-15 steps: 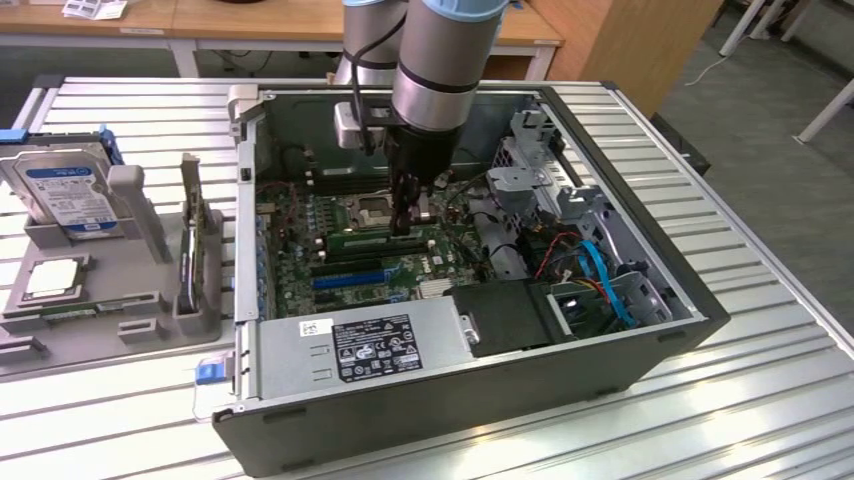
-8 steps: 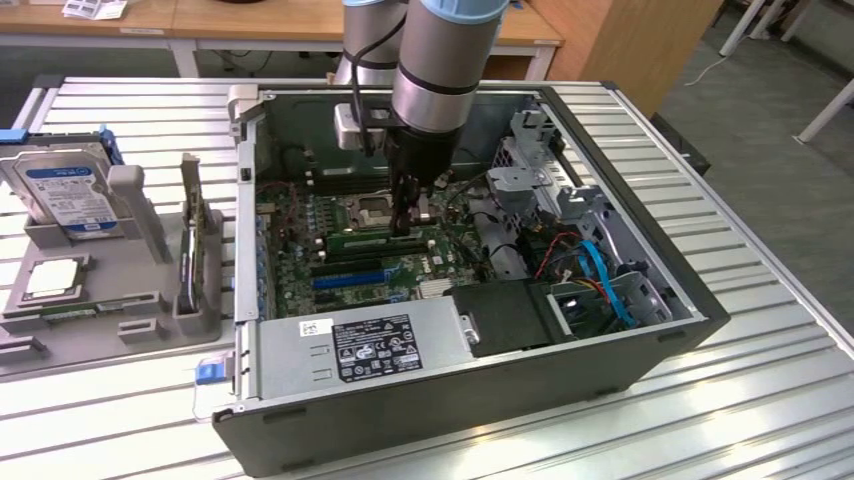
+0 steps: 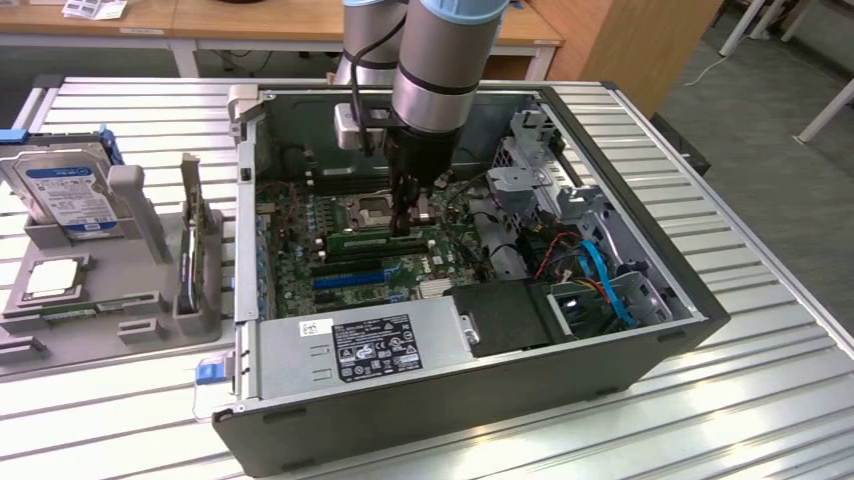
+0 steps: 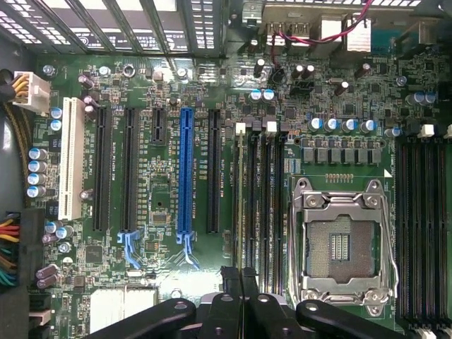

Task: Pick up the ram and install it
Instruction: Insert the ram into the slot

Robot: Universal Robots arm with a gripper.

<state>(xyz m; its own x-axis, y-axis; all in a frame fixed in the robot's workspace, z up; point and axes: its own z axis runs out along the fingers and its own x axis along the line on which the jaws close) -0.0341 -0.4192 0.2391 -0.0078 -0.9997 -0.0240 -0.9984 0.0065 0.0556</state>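
The ram (image 3: 367, 241) is a long green stick with dark chips. It stands on edge in a black slot of the motherboard (image 3: 300, 215) inside the open PC case (image 3: 534, 400). My gripper (image 3: 410, 230) reaches straight down into the case, and its dark fingers are closed together on the ram's top edge. In the wrist view the gripper (image 4: 240, 279) is shut. From its tips the ram (image 4: 237, 205) runs edge-on along the memory slot nearest the blue slot (image 4: 186, 176). The empty CPU socket (image 4: 339, 244) lies beside those slots.
A grey tray (image 3: 27, 345) lies at the exterior view's left. It carries a blue-labelled hard drive (image 3: 67, 185), a square silver chip (image 3: 51, 277) and an upright grey holder (image 3: 198, 250). Inside the case, the power supply (image 3: 367, 345), drive cages (image 3: 534, 170) and blue cables (image 3: 601, 275) crowd around the board.
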